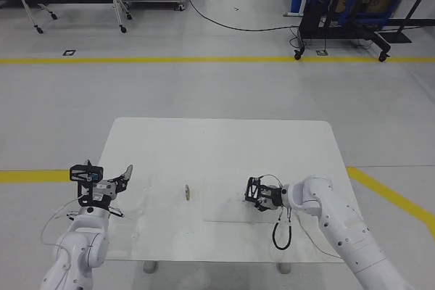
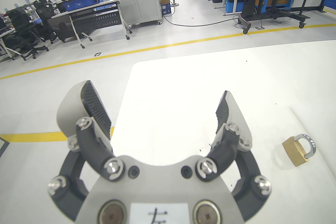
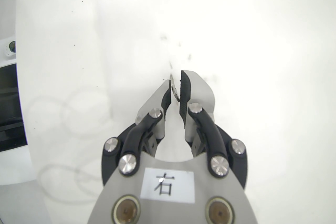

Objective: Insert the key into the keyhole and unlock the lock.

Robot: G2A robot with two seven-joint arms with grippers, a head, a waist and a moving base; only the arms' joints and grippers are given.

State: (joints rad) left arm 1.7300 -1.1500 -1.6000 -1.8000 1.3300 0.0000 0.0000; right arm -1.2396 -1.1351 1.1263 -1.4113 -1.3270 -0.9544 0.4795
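Observation:
A small brass padlock (image 1: 186, 192) with a silver shackle lies on the white table (image 1: 225, 145) near its middle; it also appears in the left wrist view as the padlock (image 2: 294, 151), off to the side of my left gripper. My left gripper (image 2: 157, 96) hovers open and empty over the table's left edge, where the top view also shows the left gripper (image 1: 109, 175). My right gripper (image 1: 252, 192) sits low over the table to the right of the padlock. In its wrist view the right gripper (image 3: 176, 81) is closing on a thin metal key (image 3: 174, 90), which sticks out slightly past the fingertips.
A black cable loop (image 1: 281, 235) hangs from the right arm near the table's front edge. The table top around the padlock is bare white surface with small dark specks. Beyond the far edge is open floor with a yellow line (image 1: 203, 59).

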